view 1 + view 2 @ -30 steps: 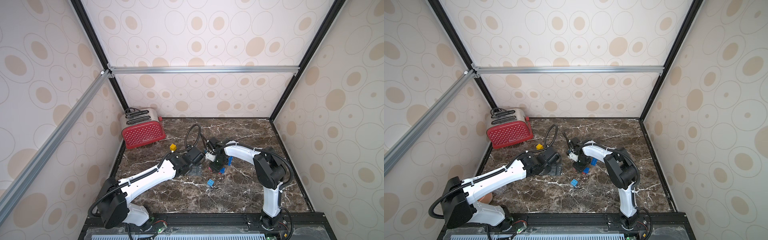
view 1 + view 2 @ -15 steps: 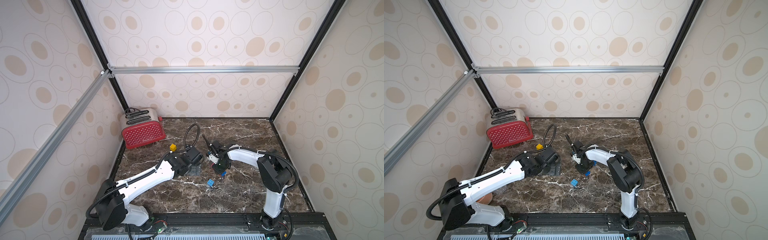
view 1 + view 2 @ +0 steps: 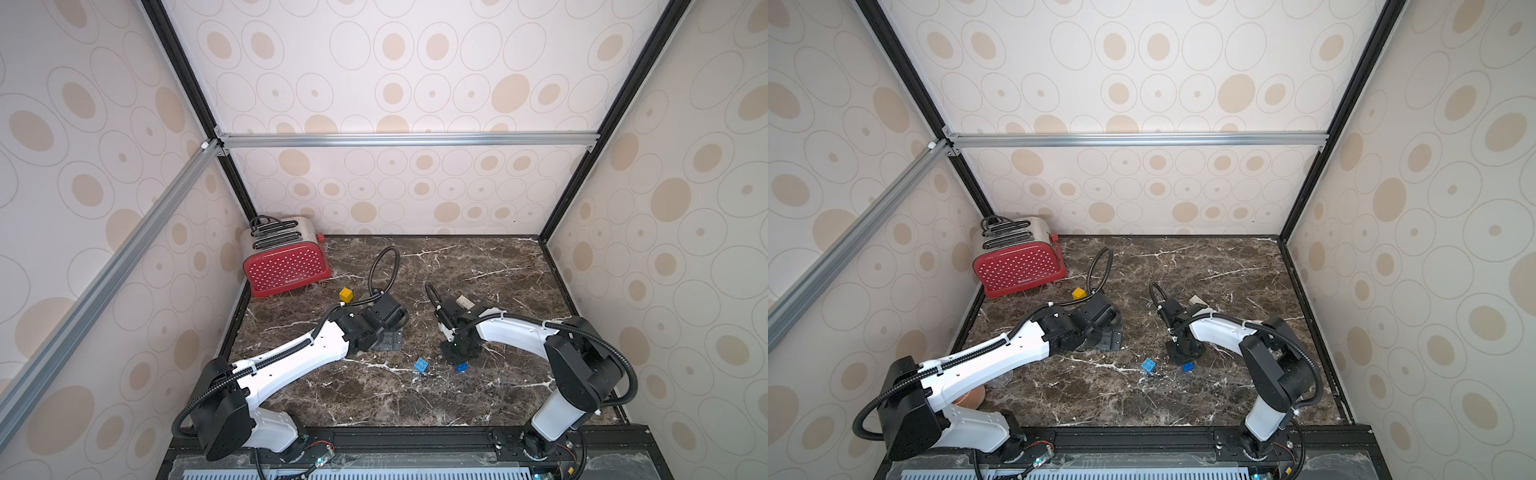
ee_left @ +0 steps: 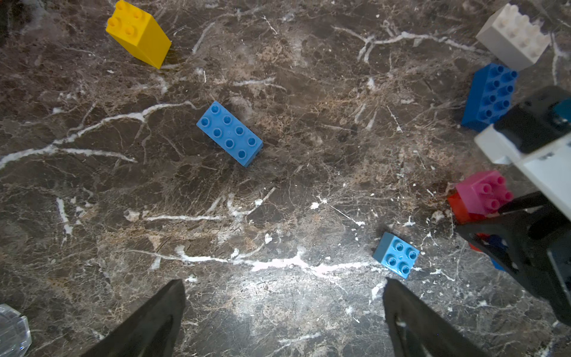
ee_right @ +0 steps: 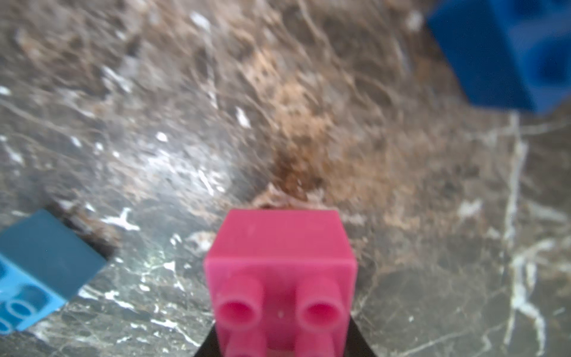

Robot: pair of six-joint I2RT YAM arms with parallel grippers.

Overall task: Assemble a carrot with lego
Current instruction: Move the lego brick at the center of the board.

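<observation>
Pinching pink brick [image 5: 279,262] in right hand [image 3: 457,357], left hand [image 4: 284,284] spread

I see the toaster [image 3: 286,259] back-left on the table [image 3: 478,257], a lone brick [image 3: 345,294] near its front right, a front brick [image 3: 421,365] mid-table, a rear brick [image 3: 464,301] behind my right arm [image 3: 511,332].

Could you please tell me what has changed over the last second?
The right tool drew back toward the robot's base, came down and closed on the pink brick. The left tool stayed open and hovering; the yellow brick, small light-blue brick and toaster have not moved.
</observation>
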